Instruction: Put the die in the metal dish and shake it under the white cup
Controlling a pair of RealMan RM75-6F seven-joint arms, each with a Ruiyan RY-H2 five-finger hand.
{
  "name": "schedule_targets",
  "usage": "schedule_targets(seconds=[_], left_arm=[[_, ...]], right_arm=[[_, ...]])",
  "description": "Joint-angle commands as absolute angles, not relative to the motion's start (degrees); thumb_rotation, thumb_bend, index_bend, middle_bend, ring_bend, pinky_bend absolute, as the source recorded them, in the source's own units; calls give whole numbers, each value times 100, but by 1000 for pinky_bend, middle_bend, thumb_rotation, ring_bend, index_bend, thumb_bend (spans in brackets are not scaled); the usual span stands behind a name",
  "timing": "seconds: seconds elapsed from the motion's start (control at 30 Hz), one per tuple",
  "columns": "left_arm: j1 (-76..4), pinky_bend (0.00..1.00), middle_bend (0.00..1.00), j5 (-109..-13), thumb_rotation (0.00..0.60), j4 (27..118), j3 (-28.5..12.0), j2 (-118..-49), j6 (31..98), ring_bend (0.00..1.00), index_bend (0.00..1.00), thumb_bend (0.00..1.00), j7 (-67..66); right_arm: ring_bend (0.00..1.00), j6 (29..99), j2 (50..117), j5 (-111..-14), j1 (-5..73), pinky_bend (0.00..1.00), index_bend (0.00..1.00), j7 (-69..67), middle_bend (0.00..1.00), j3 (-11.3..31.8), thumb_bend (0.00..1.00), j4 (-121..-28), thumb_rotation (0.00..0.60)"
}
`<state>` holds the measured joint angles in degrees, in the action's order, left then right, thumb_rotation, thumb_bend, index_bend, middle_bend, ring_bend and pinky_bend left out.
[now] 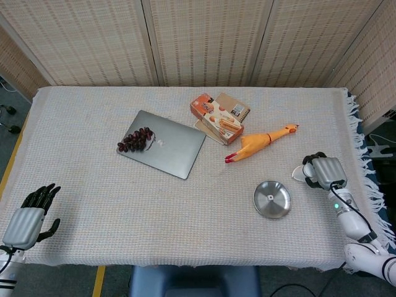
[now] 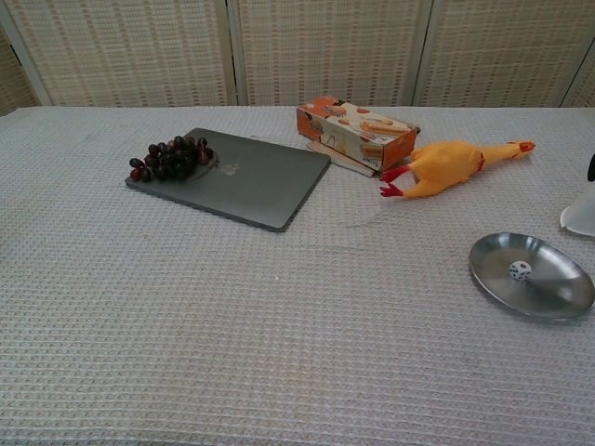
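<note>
The round metal dish (image 1: 272,199) (image 2: 531,277) sits uncovered near the table's front right. A small white die (image 2: 520,270) (image 1: 270,197) lies in its middle. My right hand (image 1: 324,171) is to the right of the dish, wrapped around the white cup (image 1: 298,174); the chest view catches only the cup's rim (image 2: 580,214) at the right edge. My left hand (image 1: 29,216) hovers over the front left corner of the table, fingers apart, holding nothing.
A grey laptop (image 1: 163,143) with a bunch of dark grapes (image 1: 135,139) lies left of centre. An orange snack box (image 1: 216,117) on a brown notebook (image 1: 232,108) and a yellow rubber chicken (image 1: 262,141) lie behind the dish. The fringed tablecloth edge (image 1: 366,179) runs just right of my right hand.
</note>
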<state>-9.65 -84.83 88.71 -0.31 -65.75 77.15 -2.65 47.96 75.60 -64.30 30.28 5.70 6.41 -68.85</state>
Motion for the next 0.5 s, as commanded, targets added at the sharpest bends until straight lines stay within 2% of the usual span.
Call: schedule_targets(seconds=[0.03, 0.2, 0.23, 0.33, 0.4, 0.5], left_arm=[[-970, 125, 0, -8464, 600, 8872, -37, -6574, 7701, 0, 0, 413, -253], [-971, 125, 0, -8440, 600, 8860, -51, -6563, 7699, 0, 0, 412, -211], [-971, 125, 0, -8442, 600, 8854, -52, -6562, 7701, 0, 0, 411, -206], [-976, 125, 0, -8448, 600, 8843, -46, -6562, 7693, 0, 0, 412, -203], [-978, 125, 0, -8447, 600, 8839, -44, -6567, 7689, 0, 0, 412, -216], [-984, 128, 0, -8450, 600, 8842, -37, -6578, 7674, 0, 0, 411, -234]], right_arm=[[193, 4637, 7595, -6465, 3063, 494, 419, 338, 326, 658, 237, -6869, 600], [192, 4581, 7548, -6607, 3081, 494, 388, 187, 317, 643, 238, -6946, 600], [181, 4547, 7526, -6613, 3086, 494, 342, 201, 296, 625, 238, -6967, 600], [112, 4520, 7450, -6616, 3082, 455, 96, 268, 182, 590, 238, -7076, 600], [69, 4567, 7414, -6638, 3058, 349, 11, 310, 113, 569, 237, -7130, 600], [7, 4661, 7318, -6690, 3010, 152, 0, 327, 19, 550, 237, -7261, 600]])
